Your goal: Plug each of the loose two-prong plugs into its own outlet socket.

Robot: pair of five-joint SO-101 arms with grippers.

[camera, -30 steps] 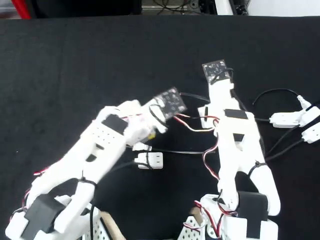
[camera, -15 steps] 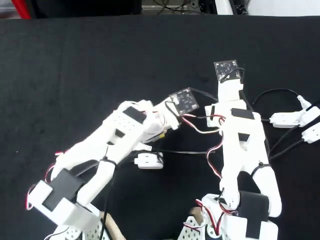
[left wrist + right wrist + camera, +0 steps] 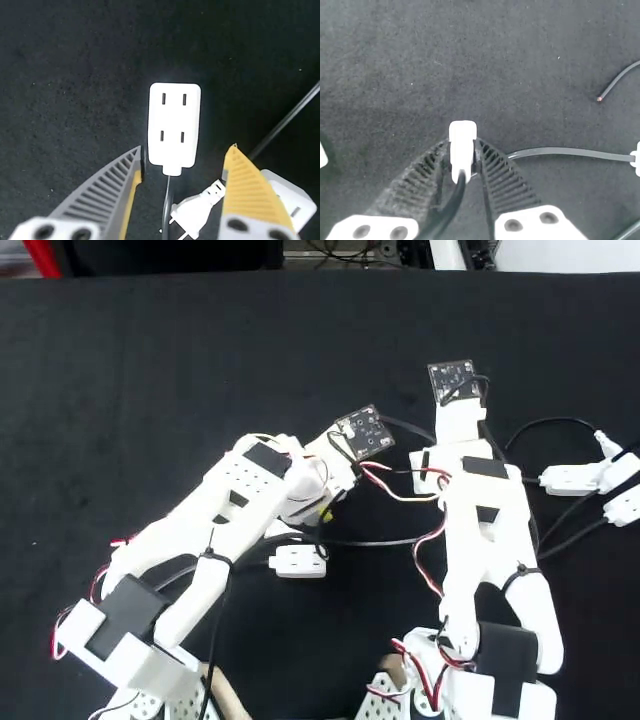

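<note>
White, hard, light plastic, the 2-prong plug (image 3: 462,136) wants pinching by its stiff body, we judge, as our right gripper (image 3: 462,150) clamps it; our left gripper (image 3: 186,147) stands spread either side of the outlet block (image 3: 174,112) on the table (image 3: 60,60).

White outlet block (image 3: 174,125) flat, face up; loose plug (image 3: 197,208) beside; second plug (image 3: 462,155) in right gripper (image 3: 462,144).

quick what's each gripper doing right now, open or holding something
Left gripper: open, empty, facing the white two-socket outlet block.
Right gripper: shut on a small white plug with a black cord.
</note>
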